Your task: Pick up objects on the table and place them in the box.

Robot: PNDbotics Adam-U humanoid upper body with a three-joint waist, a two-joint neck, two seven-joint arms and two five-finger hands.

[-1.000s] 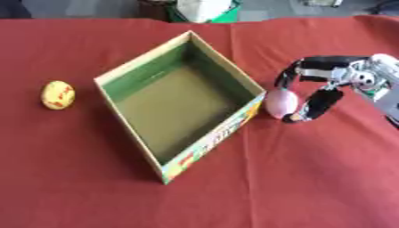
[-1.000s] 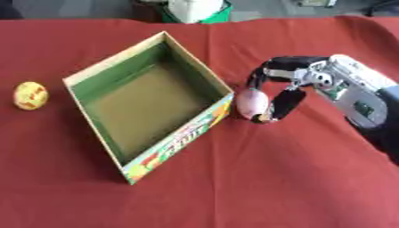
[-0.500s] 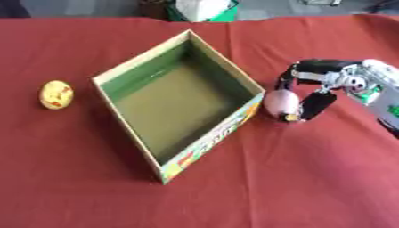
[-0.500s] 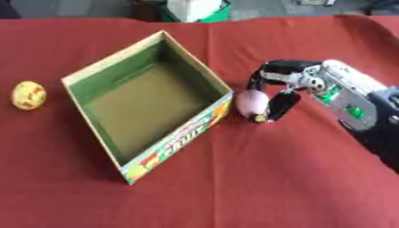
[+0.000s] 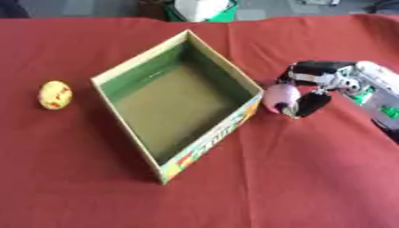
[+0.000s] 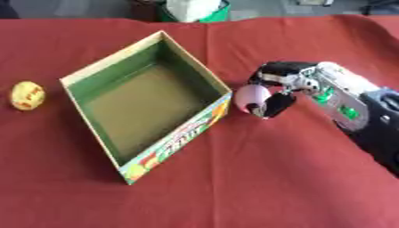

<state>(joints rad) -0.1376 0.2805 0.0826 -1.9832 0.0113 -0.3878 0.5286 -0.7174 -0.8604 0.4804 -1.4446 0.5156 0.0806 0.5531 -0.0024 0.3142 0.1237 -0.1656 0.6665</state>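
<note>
The right hand (image 6: pixel 282 87) reached in from the right, its fingers (image 6: pixel 279 103) and thumb curled round a pink egg-shaped object (image 6: pixel 251 98) and grasping it. The pink object sat just beside the right corner of the box (image 6: pixel 189 129), outside it; whether it touched the worktop (image 6: pixel 257 178) or was raised off it could not be told. The box, an open cardboard one with a green inside and printed outer walls, stood askew in the middle of the red-covered worktop and held nothing that showed. A yellow egg-shaped object (image 5: pixel 54 94) with red marks lay on the worktop well apart to the left of the box. The left hand showed in neither view.
</note>
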